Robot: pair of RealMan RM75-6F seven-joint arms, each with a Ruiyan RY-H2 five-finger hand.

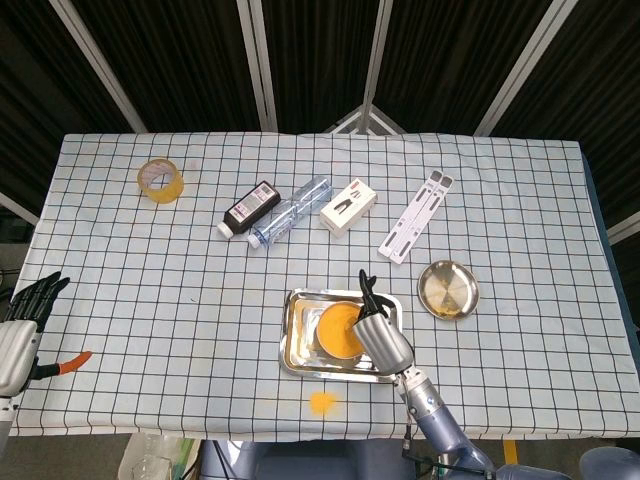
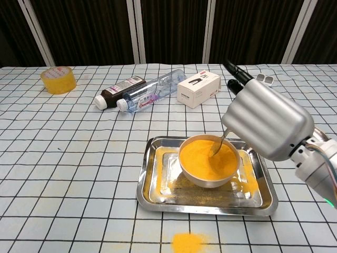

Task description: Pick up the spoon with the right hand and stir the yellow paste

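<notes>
A bowl of yellow paste stands in a steel tray near the table's front edge. My right hand hovers over the bowl's right side and grips a metal spoon. The spoon's tip dips into the paste right of centre; its handle is hidden inside the hand. My left hand hangs off the table's left edge with fingers spread, holding nothing. It does not show in the chest view.
A splash of spilled paste lies in front of the tray. Behind it are a dark bottle, a clear bottle, a white box, a white stand and tape. A small steel dish sits to the right.
</notes>
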